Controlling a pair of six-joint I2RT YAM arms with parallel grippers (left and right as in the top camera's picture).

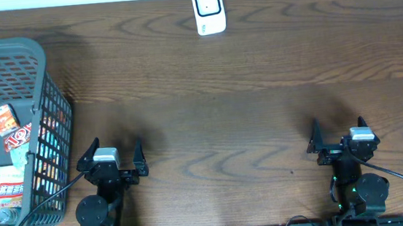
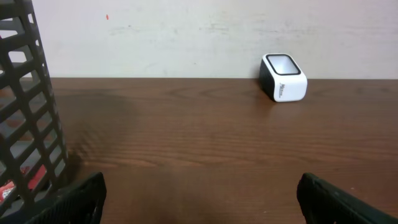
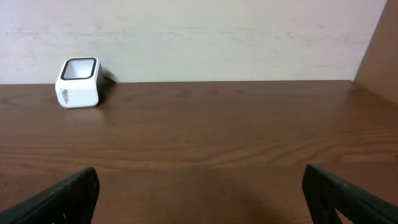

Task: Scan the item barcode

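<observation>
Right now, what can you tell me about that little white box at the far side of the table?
The white box looks like a small desktop barcode scanner made of glossy plastic. It is a rounded cube with a white shell and a dark back. Its face holds a pale window in a black frame, tilted upward, and one side carries small dark print that is too small to read. It stands upright on the brown wooden table, near the far edge and close to the pale wall. Only the table touches it.

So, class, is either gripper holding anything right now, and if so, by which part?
Nothing is held. The left gripper and right gripper both stand open and empty; the packaged items lie in the basket.
</observation>
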